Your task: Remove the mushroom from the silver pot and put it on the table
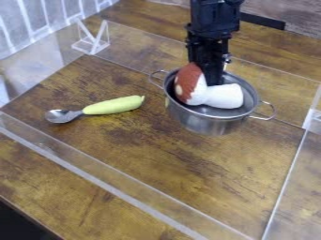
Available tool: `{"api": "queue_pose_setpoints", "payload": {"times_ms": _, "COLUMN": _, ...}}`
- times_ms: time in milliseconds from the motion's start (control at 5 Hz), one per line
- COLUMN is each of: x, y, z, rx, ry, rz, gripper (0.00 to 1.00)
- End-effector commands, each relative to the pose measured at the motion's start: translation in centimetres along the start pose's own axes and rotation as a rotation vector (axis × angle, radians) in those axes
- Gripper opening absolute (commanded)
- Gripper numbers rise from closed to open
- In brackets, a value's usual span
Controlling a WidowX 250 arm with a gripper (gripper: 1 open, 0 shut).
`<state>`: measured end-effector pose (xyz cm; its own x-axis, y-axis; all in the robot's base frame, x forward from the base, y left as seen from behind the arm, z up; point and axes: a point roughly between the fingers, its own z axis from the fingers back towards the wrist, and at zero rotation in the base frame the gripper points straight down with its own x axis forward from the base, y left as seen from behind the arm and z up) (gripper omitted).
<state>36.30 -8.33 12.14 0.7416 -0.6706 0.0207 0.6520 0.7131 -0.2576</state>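
The silver pot (201, 121) stands on the wooden table (138, 155) right of centre. The mushroom (191, 84) lies tilted in it, its reddish-brown cap up at the left and its white stem resting across the pot's inside. My black gripper (207, 73) comes straight down from above and is shut on the mushroom at the cap's right side, over the pot's back half. The fingertips are partly hidden behind the cap.
A small metal spoon (63, 115) with a thick yellow-green handle lies left of the pot. Clear acrylic walls (150, 202) bound the table at the front and right. A clear stand (90, 37) sits at the back left.
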Motion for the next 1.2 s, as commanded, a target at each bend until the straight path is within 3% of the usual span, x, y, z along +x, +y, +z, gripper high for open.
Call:
{"api": "queue_pose_setpoints", "payload": {"times_ms": 0, "x": -1.0, "y": -0.2, "z": 4.2, "rx": 0.06, "ry": -0.082, "rz": 0.036, "gripper": 0.0}}
{"api": "queue_pose_setpoints", "payload": {"times_ms": 400, "x": -2.0, "y": -1.5, "z": 4.1, "rx": 0.06, "ry": -0.078, "rz": 0.096, "gripper": 0.0}}
{"api": "queue_pose_setpoints", "payload": {"times_ms": 600, "x": -3.2, "y": -2.3, "z": 4.9, "rx": 0.06, "ry": -0.059, "rz": 0.072, "gripper": 0.0}}
{"api": "queue_pose_setpoints", "payload": {"times_ms": 800, "x": -3.7, "y": -2.5, "z": 3.8, "rx": 0.047, "ry": -0.03, "rz": 0.027, "gripper": 0.0}}
{"api": "queue_pose_setpoints", "payload": {"times_ms": 1000, "x": -5.6, "y": -2.4, "z": 3.9, "rx": 0.034, "ry": 0.0, "rz": -0.032, "gripper": 0.0}}
